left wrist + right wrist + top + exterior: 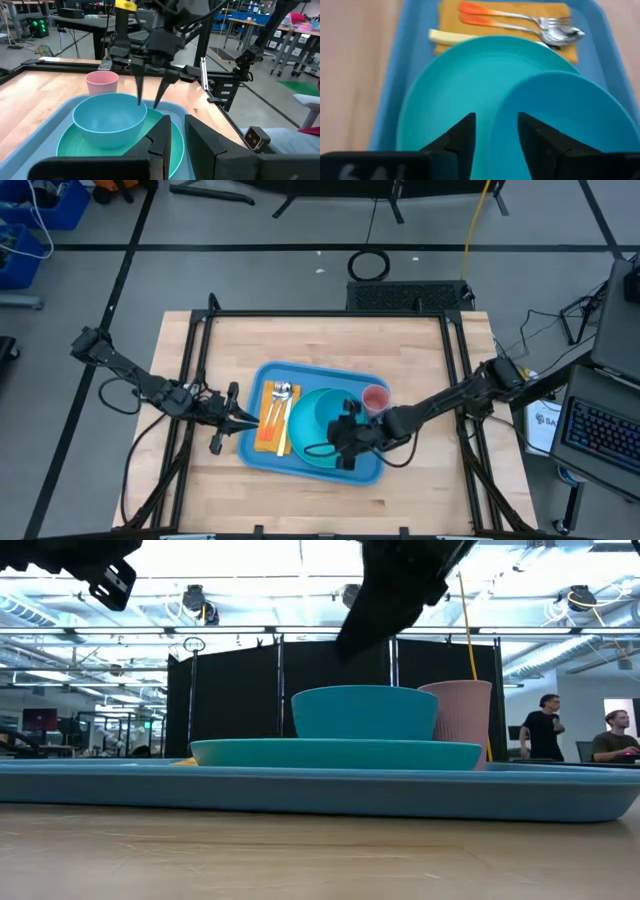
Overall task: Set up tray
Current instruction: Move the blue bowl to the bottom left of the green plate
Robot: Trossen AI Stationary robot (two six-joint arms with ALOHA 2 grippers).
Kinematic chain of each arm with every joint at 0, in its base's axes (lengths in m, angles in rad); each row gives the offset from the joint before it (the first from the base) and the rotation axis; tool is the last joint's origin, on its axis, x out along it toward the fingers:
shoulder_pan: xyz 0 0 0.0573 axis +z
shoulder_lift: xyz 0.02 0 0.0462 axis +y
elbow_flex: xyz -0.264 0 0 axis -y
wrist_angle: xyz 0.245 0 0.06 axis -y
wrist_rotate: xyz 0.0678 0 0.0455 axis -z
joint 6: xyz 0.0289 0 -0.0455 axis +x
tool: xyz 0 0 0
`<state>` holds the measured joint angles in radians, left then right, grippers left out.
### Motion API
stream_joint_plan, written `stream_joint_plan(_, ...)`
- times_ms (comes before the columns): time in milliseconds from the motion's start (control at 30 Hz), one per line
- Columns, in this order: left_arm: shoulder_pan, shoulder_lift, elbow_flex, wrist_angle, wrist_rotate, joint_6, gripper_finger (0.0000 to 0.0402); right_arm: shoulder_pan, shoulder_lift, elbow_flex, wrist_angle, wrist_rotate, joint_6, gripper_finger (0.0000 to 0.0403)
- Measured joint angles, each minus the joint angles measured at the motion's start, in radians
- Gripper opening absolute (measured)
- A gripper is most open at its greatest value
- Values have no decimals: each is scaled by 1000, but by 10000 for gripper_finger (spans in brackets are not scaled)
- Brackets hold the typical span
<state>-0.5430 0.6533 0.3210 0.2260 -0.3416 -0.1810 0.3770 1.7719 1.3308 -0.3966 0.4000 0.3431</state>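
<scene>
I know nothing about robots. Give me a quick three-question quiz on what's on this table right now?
1. True or false: the bowl sits on the plate.
2. What lies on the napkin? A) cutlery B) a cup C) nothing
3. Which gripper hangs over the bowl's rim, fingers apart?

Key:
1. True; both are in the tray.
2. A; a fork and spoon lie there. The pink cup stands beside the plate.
3. The right gripper. The left gripper waits at the tray's napkin side.
</scene>
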Motion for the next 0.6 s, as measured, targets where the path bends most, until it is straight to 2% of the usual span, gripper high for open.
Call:
stream_joint_plan(100, 0, 0, 0, 0, 0, -1, 58, -13, 8, 0, -17, 15, 10, 158)
stream_joint_plan(267, 0, 0, 0, 0, 0, 0, 58, -35, 26, 0, -19, -34, 23, 188)
stream_joint_plan(600, 0, 1, 0, -2, 0, 0, 58, -59, 34, -22, 24, -121, 43, 188)
